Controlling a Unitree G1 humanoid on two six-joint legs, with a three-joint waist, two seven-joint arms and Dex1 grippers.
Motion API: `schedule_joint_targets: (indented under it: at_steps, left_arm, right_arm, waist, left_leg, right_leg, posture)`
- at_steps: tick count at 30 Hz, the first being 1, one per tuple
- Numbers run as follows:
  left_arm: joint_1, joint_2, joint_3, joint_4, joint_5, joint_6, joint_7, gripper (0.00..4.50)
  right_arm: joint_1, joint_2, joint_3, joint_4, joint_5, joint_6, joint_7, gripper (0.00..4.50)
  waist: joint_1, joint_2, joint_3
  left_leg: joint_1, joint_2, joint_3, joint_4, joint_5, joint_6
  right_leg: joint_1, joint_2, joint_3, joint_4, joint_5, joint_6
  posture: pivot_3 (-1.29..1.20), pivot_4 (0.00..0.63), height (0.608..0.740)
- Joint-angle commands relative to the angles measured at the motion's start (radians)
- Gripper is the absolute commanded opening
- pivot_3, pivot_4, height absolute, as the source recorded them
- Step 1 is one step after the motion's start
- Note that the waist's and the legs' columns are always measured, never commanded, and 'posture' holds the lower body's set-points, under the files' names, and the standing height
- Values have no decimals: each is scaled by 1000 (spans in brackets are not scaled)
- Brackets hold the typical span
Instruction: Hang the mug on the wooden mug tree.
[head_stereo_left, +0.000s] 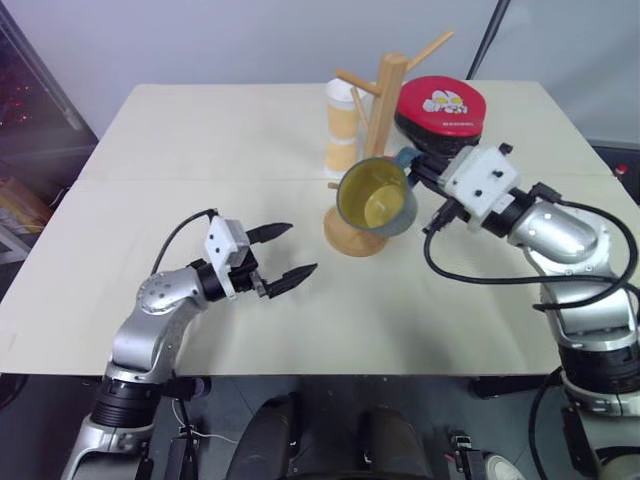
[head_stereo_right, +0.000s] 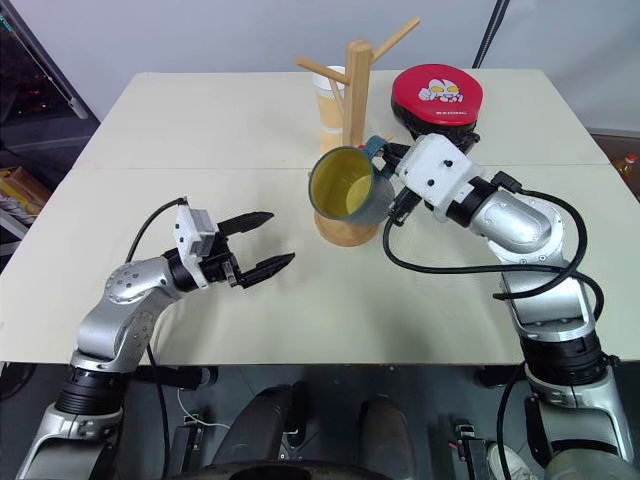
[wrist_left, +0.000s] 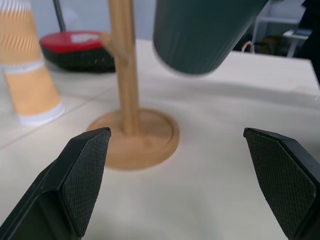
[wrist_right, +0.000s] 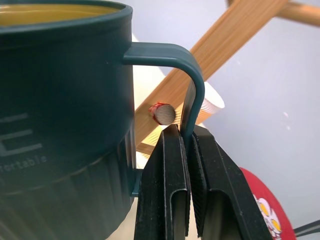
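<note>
The dark teal mug (head_stereo_left: 375, 197), yellow inside, hangs in the air a little tilted with its mouth facing up, right in front of the wooden mug tree (head_stereo_left: 385, 110). My right gripper (wrist_right: 186, 150) is shut on the mug's loop handle (wrist_right: 192, 95). In the right wrist view a red-tipped peg (wrist_right: 161, 114) shows just behind the handle loop. The tree's round base (wrist_left: 140, 140) rests on the table under the mug. My left gripper (head_stereo_left: 283, 254) stays open over the table to the left of the tree, holding nothing.
A white-and-tan paper cup stack (head_stereo_left: 342, 125) stands just behind and left of the tree. A red-and-black round object (head_stereo_left: 441, 108) lies behind and right of it. The pale table (head_stereo_left: 200, 140) has free room on its left half.
</note>
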Motion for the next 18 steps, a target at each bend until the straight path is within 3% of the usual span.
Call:
schedule_joint_targets:
  at_steps: [1,12,15,18]
  left_arm:
    - [-38,0,31,-78,-61,38,21,4500]
    - [-79,15,39,-157,-122,116,61,4500]
    - [-84,17,37,-158,-127,118,64,4500]
    - [-87,16,37,-158,-127,119,63,4500]
  right_arm:
    - [-51,-11,9,5,-15,21,8,28]
    - [-105,6,61,60,-55,47,10,28]
    - [-110,11,60,62,-61,49,6,985]
    - [-113,11,56,57,-68,50,0,2502]
  waist:
    - [0,0,0]
    - [-1,0,0]
    - [-2,0,0]
    - [-1,0,0]
  left_leg:
    - [0,0,0,0,0,0]
    - [0,0,0,0,0,0]
    - [0,0,0,0,0,0]
    - [0,0,0,0,0,0]
  right_leg:
    - [0,0,0,0,0,0]
    - [0,1,0,1,0,0]
    - [0,1,0,1,0,0]
    - [0,1,0,1,0,0]
  posture:
    - [0,150,740]
    - [0,150,740]
    - [0,150,740]
    - [0,150,740]
